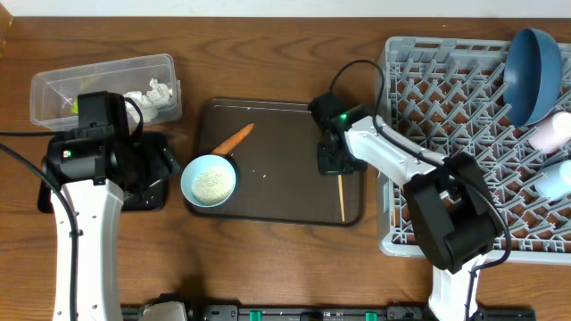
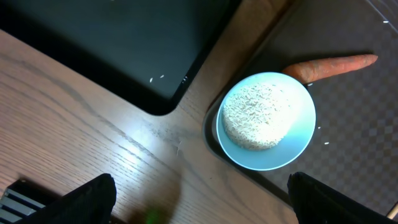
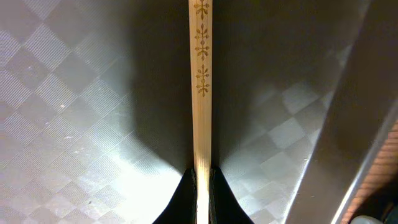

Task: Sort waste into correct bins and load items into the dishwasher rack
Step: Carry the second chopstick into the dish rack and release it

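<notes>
My right gripper (image 3: 202, 180) is shut on a wooden chopstick (image 3: 200, 93) with a gold pattern, low over the brown serving tray (image 1: 268, 209); overhead it shows at the tray's right side (image 1: 332, 160), with the chopstick (image 1: 340, 196) pointing toward the front. My left gripper (image 2: 202, 208) is open and empty above bare wood, beside the black tray (image 2: 124, 50). The pale-teal bowl (image 2: 266, 121) holds rice, and the orange carrot piece (image 2: 333, 65) lies behind it. The clear tub (image 1: 103, 85) holds crumpled white paper (image 1: 153, 94) and a yellow-green wrapper. The grey rack (image 1: 464, 134) holds the dark-blue dish (image 1: 533, 76), pink cup (image 1: 553, 132) and light-blue cup (image 1: 558, 178).
A few loose rice grains lie on the black tray (image 1: 152, 192) and the brown tray. The rack's left wall stands just right of the brown tray. The thin wooden chopstick (image 1: 395, 214) shows over the brown tray's right side.
</notes>
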Controlling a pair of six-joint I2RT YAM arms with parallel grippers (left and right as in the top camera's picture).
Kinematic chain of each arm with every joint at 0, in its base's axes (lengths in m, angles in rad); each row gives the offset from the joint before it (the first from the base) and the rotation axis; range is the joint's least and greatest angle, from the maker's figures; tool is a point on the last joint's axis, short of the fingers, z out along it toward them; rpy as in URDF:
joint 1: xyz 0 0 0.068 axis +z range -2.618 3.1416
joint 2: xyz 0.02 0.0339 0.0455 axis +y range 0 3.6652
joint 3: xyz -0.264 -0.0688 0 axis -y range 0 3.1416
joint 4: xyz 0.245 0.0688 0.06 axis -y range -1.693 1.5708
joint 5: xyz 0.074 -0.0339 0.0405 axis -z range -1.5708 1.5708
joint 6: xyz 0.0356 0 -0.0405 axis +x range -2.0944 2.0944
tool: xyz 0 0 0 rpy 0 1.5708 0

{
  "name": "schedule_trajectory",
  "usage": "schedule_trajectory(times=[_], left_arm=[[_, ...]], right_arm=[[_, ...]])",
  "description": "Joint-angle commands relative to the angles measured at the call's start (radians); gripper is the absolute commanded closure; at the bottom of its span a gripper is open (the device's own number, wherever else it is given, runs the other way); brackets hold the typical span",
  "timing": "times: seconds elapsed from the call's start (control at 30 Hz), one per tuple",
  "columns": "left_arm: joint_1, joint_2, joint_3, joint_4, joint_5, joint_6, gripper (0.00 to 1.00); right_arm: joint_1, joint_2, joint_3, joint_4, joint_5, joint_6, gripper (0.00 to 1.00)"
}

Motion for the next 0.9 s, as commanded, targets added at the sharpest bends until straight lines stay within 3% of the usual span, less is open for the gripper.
schedule_trajectory(times=[0.0,0.43,0.6,0.87], left_arm=[[0.003,0.004,0.005,-0.003,0.006,-0.009,0.09],[0.003,0.004,0.005,-0.003,0.005,-0.009,0.09],[0.003,0.004,0.005,-0.003,0.005,-0.009,0.09],[0.003,0.004,0.005,-0.003,0.006,-0.009,0.09]], right_arm=[[0.006,-0.025,0.012,-0.014,-0.019,0.007,0.99],[-0.128,-0.438,0.062,-0.119,0.064,-0.076,0.99],[-0.212,-0.452,0.045,-0.246,0.157,-0.077,0.99],[-0.264,-0.451,-0.147,-0.178,0.158,-0.105,0.99]])
